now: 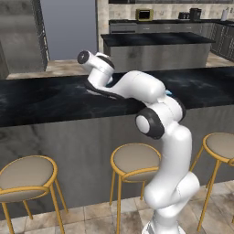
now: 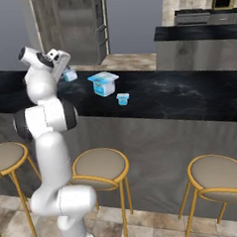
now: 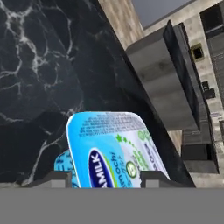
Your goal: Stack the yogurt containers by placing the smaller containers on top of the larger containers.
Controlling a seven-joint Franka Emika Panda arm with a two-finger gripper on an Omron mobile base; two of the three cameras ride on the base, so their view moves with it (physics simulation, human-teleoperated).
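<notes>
The gripper (image 3: 103, 177) sits right over the medium yogurt cup (image 3: 114, 151), one finger tip on each side of its printed lid, so it looks like it's grasping the cup or right about to; the fingers are snug to the rim, but whether they actually press on it can't be told. In the right base view that cup (image 2: 70, 74) is by the hand near the far edge of the black marble counter (image 2: 188, 94), probably lifted a bit, hard to say. The biggest cup (image 2: 104, 83) stands mid-counter as the base of the stack, and the tiny cup (image 2: 122, 99) waits just beside it, toward the near edge.
</notes>
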